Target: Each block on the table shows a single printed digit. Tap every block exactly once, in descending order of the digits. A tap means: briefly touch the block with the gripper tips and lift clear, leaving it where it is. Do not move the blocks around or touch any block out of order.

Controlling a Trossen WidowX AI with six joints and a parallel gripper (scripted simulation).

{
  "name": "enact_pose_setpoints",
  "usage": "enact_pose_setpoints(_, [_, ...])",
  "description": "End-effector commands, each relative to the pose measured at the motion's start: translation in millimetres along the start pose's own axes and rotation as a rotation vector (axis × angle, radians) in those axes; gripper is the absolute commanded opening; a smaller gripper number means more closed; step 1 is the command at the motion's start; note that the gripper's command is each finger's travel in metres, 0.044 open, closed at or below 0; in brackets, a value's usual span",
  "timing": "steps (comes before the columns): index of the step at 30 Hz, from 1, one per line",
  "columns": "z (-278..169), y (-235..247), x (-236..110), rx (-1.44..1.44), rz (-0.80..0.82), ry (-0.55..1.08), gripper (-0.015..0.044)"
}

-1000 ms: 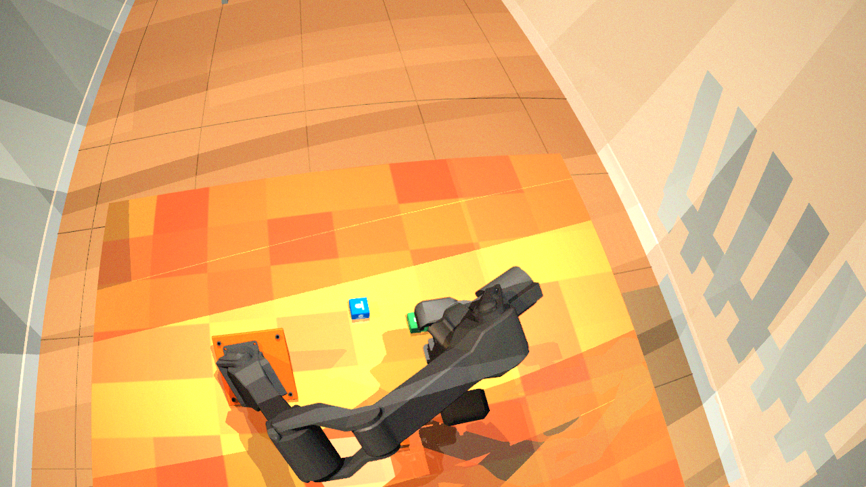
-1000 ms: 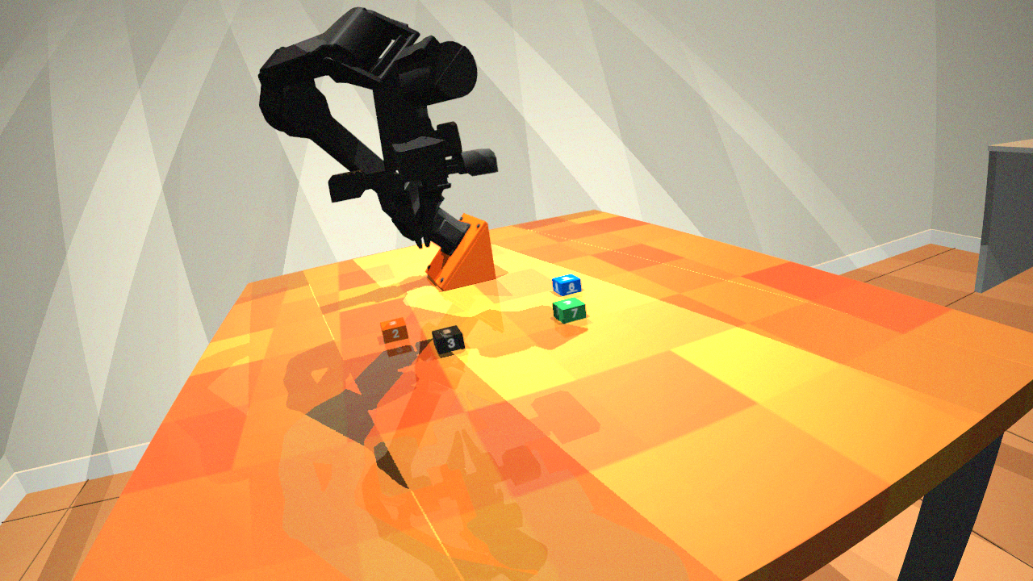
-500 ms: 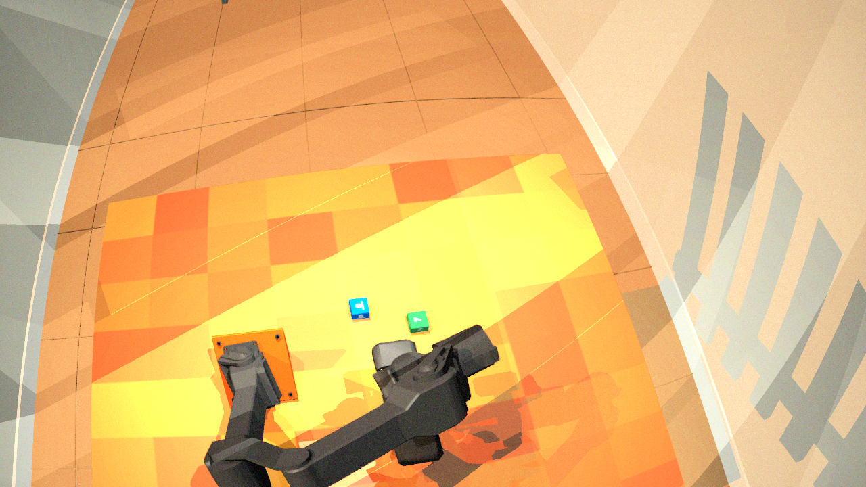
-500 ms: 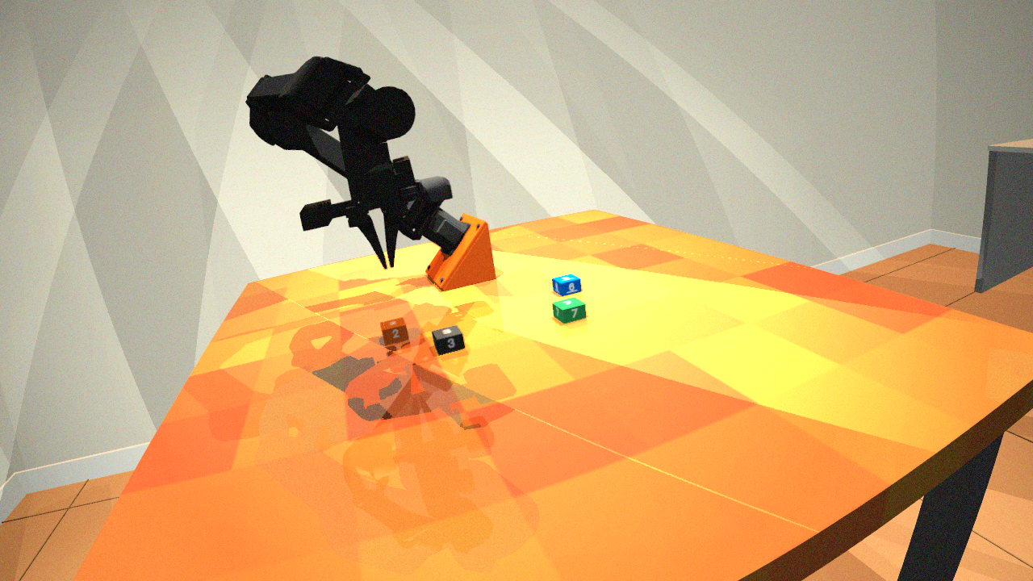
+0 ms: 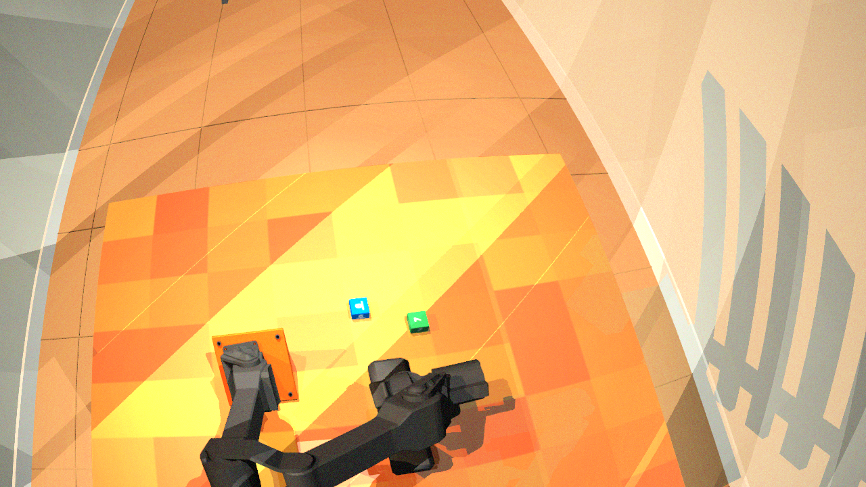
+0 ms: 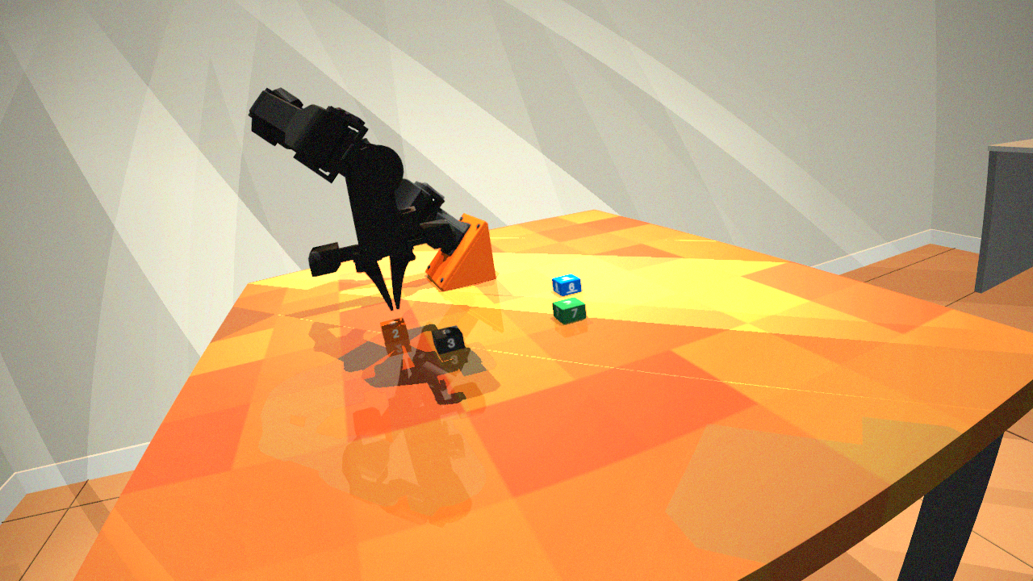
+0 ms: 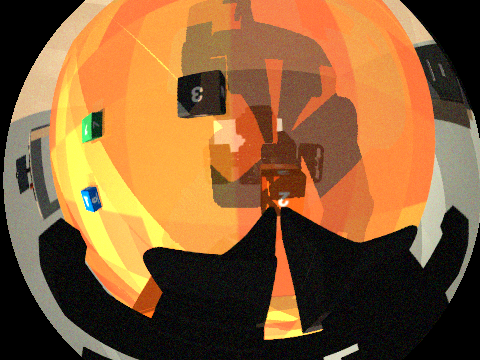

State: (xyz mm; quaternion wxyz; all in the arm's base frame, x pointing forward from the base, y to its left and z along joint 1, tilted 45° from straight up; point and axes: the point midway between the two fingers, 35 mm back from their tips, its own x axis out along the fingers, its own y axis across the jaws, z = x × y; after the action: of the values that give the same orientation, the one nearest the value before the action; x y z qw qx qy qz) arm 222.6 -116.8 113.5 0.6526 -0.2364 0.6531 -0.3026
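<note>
We judge the last step to be in hand: the tap on the orange block marked 2 (image 6: 395, 335) (image 7: 290, 182). In the exterior view it sits left of centre, under our gripper (image 6: 393, 309) (image 7: 276, 214), whose fingers stand nearly together with nothing between them. The tips look just above its top; whether they touch, we cannot tell.

The black block marked 3 (image 6: 448, 340) (image 7: 202, 94) is beside it, to its right in that view. Farther right, the green block marked 7 (image 5: 417, 321) (image 6: 569, 311) (image 7: 92, 126) and the blue block marked 6 (image 5: 359, 308) (image 6: 566, 285) (image 7: 91, 199) stand near each other.

Descending order runs 7, 6, 3, 2 (so 2 is rightly last, if the others are done). Next we need a short, straight descent, a light touch and a clean lift; pressing too hard could shove the block.
</note>
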Motion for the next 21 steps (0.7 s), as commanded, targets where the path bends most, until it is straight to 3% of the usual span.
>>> enact_pose_setpoints(1, [-1, -1, 5, 0.002, -0.004, -0.001, 0.0020])
enact_pose_setpoints(16, [-2, -2, 22, 0.002, -0.006, -0.002, 0.0020])
enact_pose_setpoints(21, [-2, -2, -8, 0.002, -0.005, -0.001, 0.0020])
